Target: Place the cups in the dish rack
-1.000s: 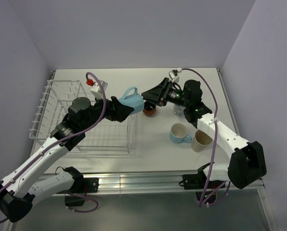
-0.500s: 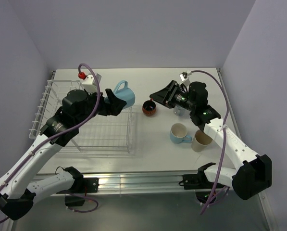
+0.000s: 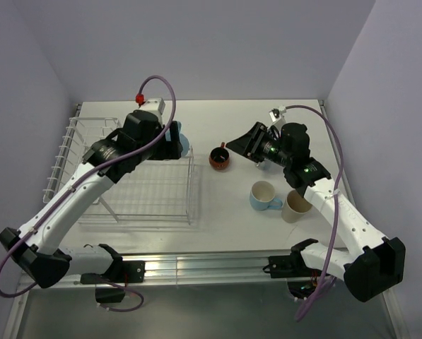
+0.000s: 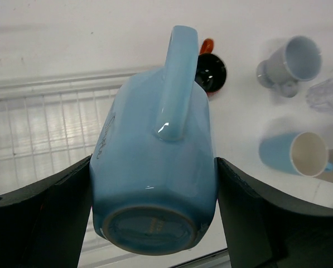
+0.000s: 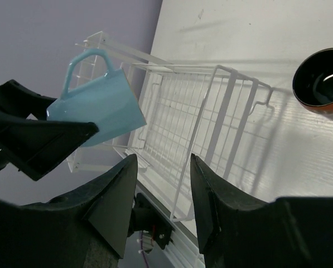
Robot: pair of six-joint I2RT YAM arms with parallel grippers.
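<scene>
White tabletop (image 3: 225, 215) is enclosed by lilac walls (image 3: 196, 49). Nearest, at 4 o'clock from the table's middle, a cream mug (image 3: 296, 206) is seen. A blue mug (image 3: 265, 195) is set just beside it at its 10 o'clock, with the white inside showing. At 9 o'clock from the middle, a white wire dish rack (image 3: 136, 191) is spread over the left half of the table.

Close to the middle, a red mug (image 3: 220, 159) with a dark inside is found off the rack's right end, at its 2 o'clock. The right gripper (image 5: 163, 162) is pointed toward 9 o'clock just past the red mug, its jaws held apart with nothing between them.

Farther back, over the rack's 1 o'clock corner, a second blue mug (image 4: 155, 167) is clamped by its sides in the left gripper (image 3: 174, 143). It is raised clear of the wires. In the left wrist view its base is turned toward the camera.
</scene>
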